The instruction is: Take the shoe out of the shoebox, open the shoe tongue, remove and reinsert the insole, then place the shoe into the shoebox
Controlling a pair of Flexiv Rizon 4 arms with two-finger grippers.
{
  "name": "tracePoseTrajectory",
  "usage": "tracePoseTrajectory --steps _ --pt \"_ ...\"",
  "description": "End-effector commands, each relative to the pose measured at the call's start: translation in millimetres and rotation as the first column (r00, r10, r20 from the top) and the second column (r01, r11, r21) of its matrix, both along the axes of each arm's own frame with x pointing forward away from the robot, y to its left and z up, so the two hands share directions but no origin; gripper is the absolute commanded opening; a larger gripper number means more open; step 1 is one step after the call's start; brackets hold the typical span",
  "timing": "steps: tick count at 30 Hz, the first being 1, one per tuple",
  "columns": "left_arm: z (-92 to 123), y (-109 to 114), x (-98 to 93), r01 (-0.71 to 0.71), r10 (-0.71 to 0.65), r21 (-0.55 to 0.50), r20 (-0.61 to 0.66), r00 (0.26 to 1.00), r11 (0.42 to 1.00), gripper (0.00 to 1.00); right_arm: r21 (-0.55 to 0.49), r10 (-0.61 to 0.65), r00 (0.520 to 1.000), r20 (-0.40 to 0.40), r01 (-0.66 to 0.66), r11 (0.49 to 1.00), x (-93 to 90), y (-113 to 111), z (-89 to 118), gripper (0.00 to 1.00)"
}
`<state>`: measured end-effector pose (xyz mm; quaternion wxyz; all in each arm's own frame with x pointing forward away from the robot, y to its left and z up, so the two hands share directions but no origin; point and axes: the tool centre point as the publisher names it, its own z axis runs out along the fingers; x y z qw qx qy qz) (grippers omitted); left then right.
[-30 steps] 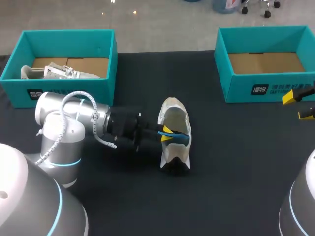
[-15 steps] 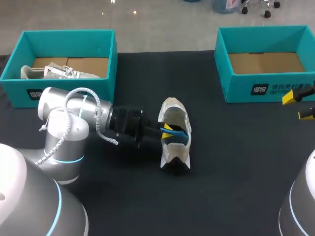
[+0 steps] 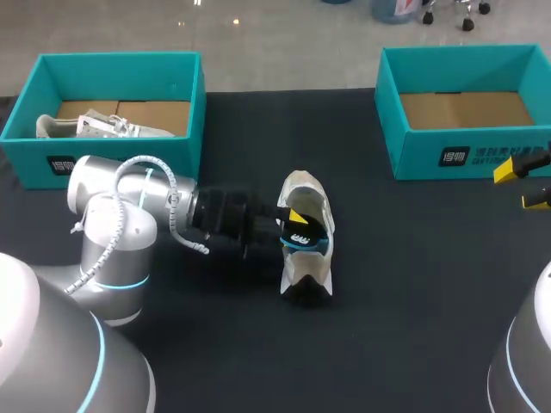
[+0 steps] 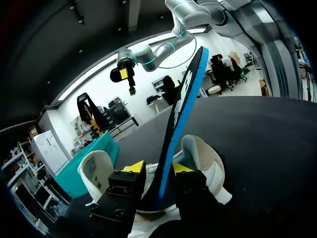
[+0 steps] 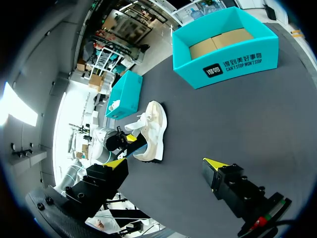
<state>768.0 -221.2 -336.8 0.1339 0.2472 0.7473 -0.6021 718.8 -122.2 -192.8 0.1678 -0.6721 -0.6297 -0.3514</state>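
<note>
Black cloth is covering the table [image 3: 413, 284], and two teal boxes are sitting at its far side, one toward each corner. Between them and nearer the robot, a pale shoe [image 3: 306, 196] is lying in the middle of the table, well apart from both boxes.

From the left, the left arm [image 3: 120, 206] is reaching low across the cloth to the shoe. The left gripper [image 3: 295, 225] is pinching the insole [image 3: 303, 236], a thin blue and black sheet. In the left wrist view, the left gripper [image 4: 157, 168] is pressing a yellow-tipped finger against each face of the insole [image 4: 183, 104]. The insole is standing on edge between the fingers, with its lower end down in the opening of the shoe [image 4: 205, 158] and its upper end rising free ahead of the gripper.

At the right edge of the table, the right gripper [image 3: 527, 186] is hanging in front of the right box [image 3: 465, 155], and its fingers are spread wide with nothing between them. The right wrist view is showing the right gripper [image 5: 164, 163] above bare cloth, with the shoe [image 5: 151, 126] well ahead of it.

Only a brown cardboard floor is showing inside the right box [image 5: 233, 64]. A second shoe [image 3: 103, 127], pale and laced, is lying inside the left box [image 3: 129, 151], along its near side.
</note>
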Motion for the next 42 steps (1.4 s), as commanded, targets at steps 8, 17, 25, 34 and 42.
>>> tracePoseTrajectory --steps 8,17,25,34,42 --pt "-2.9 7.6 -11.0 0.011 -0.011 0.025 -0.019 1.000 1.000 0.24 -0.003 -0.002 1.000 -0.001 0.002 1.000 -0.5 0.7 -0.1 1.00" --pt "-12.1 1.4 0.0 0.020 -0.019 0.053 -0.019 1.000 0.998 0.01 -0.003 -0.002 1.000 -0.001 0.002 1.000 -0.5 0.7 -0.1 1.00" --pt "-14.7 0.2 10.4 0.014 -0.014 0.086 0.005 1.000 0.996 0.00 -0.003 -0.002 1.000 -0.001 0.002 1.000 -0.5 0.7 -0.1 1.00" --pt "-17.8 -0.5 17.7 -0.012 0.009 0.111 0.028 1.000 0.994 0.00 -0.003 -0.002 1.000 -0.001 0.002 1.000 -0.5 0.7 -0.1 1.00" --pt "-4.2 1.0 -0.6 0.011 -0.014 0.088 0.035 0.999 0.996 0.34 -0.003 -0.002 1.000 -0.001 0.002 1.000 -0.5 0.7 -0.1 1.00"
